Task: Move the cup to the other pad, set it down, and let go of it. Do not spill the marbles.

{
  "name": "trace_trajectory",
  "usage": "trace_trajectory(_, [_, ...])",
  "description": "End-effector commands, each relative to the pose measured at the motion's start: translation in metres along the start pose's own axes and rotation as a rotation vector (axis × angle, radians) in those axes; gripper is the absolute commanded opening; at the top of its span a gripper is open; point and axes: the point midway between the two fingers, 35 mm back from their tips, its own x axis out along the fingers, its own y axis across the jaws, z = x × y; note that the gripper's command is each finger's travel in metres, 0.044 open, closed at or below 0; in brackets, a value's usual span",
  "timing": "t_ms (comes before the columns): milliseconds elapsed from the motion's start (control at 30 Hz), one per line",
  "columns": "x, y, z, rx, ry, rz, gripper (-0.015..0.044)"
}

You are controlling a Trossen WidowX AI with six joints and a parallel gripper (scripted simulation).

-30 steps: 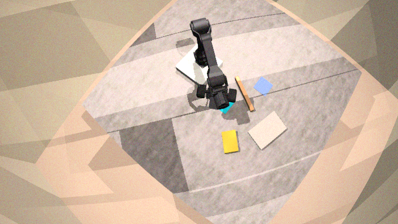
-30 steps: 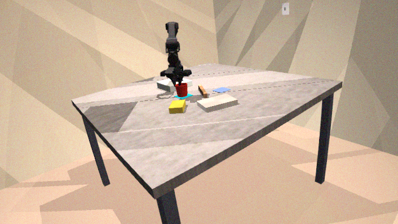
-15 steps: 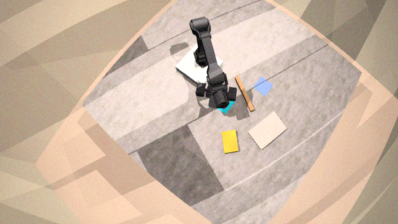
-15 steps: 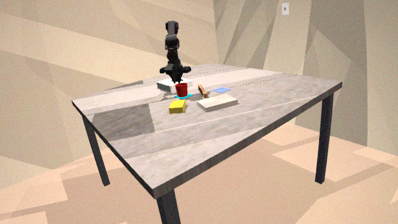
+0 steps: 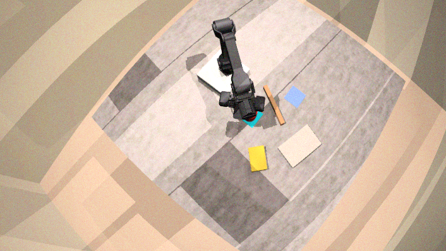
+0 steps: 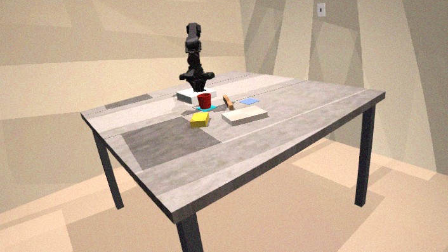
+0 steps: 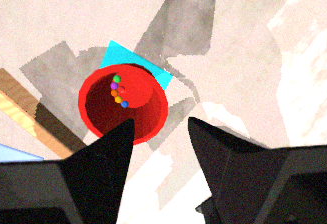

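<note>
Table point(image 6: 297, 126), left to right: yellow block point(image 6: 199, 119); red cup point(image 6: 204, 100) with marbles point(image 7: 118, 92), upright on cyan pad point(image 6: 211, 106), beneath gripper point(image 7: 160, 131), jaws apart, gripping nothing; wooden bar point(image 6: 228, 102); cream slab point(image 6: 244, 115); blue pad point(image 6: 249, 101).
</note>
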Motion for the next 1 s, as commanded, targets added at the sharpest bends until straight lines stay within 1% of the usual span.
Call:
trace_trajectory(0, [0.001, 0.0, 0.0, 0.0, 0.001, -0.001, 0.0285])
trace_trajectory(200, [-0.005, 0.0, 0.001, 0.0, 0.001, -0.001, 0.044])
trace_trajectory(767, [-0.061, -0.001, 0.0, -0.003, -0.006, 0.005, 0.044])
trace_trajectory(900, [-0.064, -0.002, -0.001, -0.003, -0.007, 0.005, 0.044])
trace_trajectory(967, [-0.059, -0.002, 0.0, 0.0, -0.002, 0.0, 0.044])
